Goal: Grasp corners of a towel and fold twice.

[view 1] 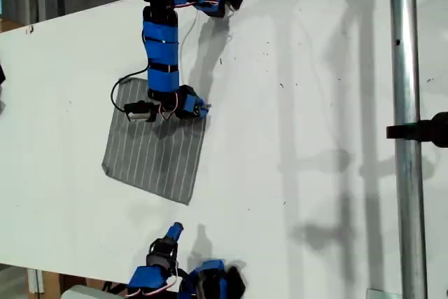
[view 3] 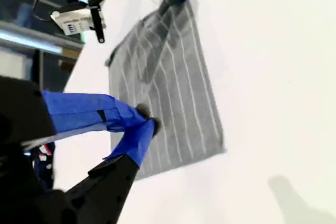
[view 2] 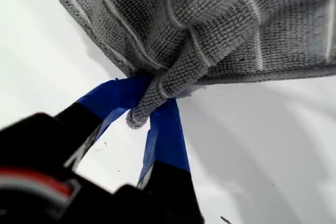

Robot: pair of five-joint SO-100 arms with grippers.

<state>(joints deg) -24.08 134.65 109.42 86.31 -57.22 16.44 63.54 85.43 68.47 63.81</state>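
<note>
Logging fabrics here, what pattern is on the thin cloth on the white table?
Grey towel with fine pale parallel stripes; clearest in the second wrist view.

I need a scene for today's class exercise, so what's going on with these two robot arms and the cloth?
Two blue arms are working over a white table. My first gripper is shut on one corner of the grey striped towel, bunching the fabric there. My second gripper is shut and holds nothing, short of the towel's near edge. The towel lies mostly flat and unfolded, so no fold has been made yet.
</note>
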